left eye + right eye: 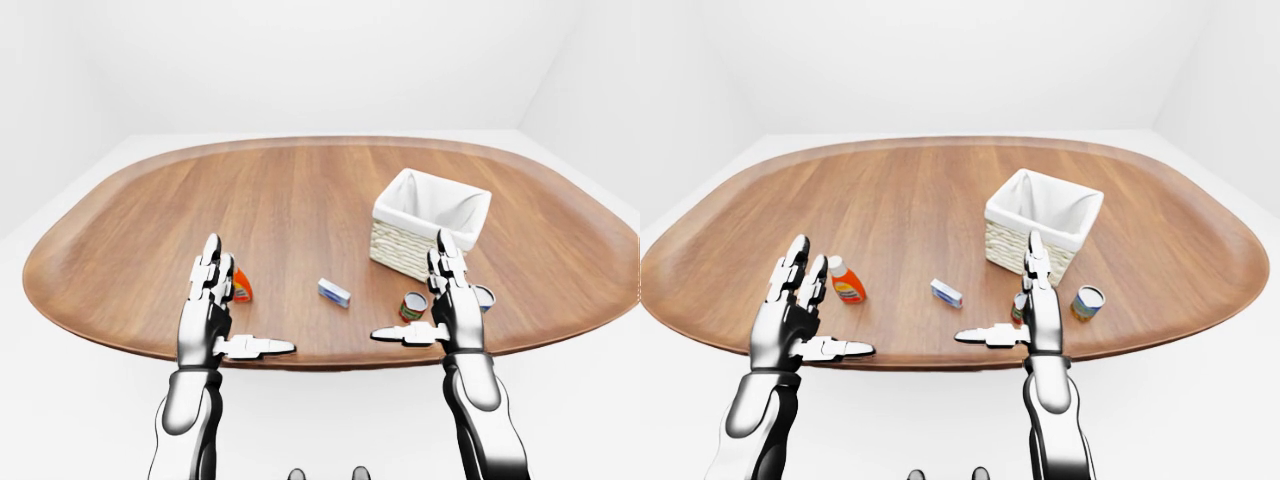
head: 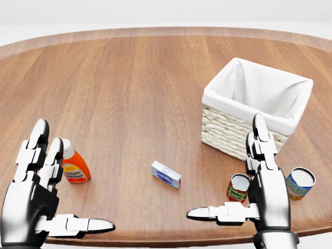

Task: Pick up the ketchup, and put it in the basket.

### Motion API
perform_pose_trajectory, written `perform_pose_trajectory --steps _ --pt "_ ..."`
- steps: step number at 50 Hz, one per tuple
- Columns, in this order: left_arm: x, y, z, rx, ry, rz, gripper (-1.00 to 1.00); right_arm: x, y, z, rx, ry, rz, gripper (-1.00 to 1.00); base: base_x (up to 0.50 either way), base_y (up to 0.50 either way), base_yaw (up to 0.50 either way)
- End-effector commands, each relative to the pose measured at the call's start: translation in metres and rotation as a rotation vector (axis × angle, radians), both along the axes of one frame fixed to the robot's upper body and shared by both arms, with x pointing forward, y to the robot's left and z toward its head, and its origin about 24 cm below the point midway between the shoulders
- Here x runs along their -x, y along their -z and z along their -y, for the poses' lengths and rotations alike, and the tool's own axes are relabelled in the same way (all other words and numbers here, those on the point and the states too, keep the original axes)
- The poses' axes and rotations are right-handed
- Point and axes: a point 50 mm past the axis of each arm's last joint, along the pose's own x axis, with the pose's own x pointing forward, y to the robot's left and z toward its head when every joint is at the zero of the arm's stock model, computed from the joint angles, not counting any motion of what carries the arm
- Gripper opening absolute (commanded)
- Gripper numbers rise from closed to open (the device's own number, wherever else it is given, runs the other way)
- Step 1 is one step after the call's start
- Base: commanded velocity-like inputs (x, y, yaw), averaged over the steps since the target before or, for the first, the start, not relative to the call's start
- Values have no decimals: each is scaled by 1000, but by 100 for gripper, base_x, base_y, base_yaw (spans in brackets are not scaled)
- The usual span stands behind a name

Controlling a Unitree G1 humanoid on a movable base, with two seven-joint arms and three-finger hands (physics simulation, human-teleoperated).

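In the head view the ketchup bottle (image 2: 75,168), orange with a white cap, stands upright on the wooden table (image 2: 129,88) at lower left. My left hand (image 2: 78,189) is open just left of it, its fingers (image 2: 37,148) covering part of the cap; they do not touch it. The wicker basket (image 2: 228,135) with a white liner stands at the right. Below the basket, my right hand (image 2: 228,171) is open and empty.
A small white and blue box (image 2: 166,174) lies between my hands. A red can (image 2: 238,188) and a blue can (image 2: 300,183) stand near the table's lower edge on either side of my right hand. White floor and walls surround the oval table (image 1: 120,230).
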Motion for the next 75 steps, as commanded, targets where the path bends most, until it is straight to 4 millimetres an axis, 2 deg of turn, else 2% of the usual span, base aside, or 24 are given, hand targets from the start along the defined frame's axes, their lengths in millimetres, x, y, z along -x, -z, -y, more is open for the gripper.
perform_pose_trajectory --steps 1,31,57,60,67,75 --pt "-1 1 0 0 1 -5 100 0 1 -1 3 -7 -5 100 50 5 0" --pt "-1 1 -1 -2 0 -6 100 0 2 -2 12 -3 -8 100 47 4 0" --pt "5 -2 -3 -21 -15 6 100 -1 5 1 9 6 -20 100 0 0 0" --pt "6 1 -6 -36 -34 -13 100 -1 5 1 7 6 -20 100 0 0 0" --pt "9 -6 -16 -88 -75 12 100 0 4 2 7 5 -18 100 0 0 0" --pt "10 4 -32 -133 -129 -43 100 1 3 2 7 8 -16 100 0 0 0"
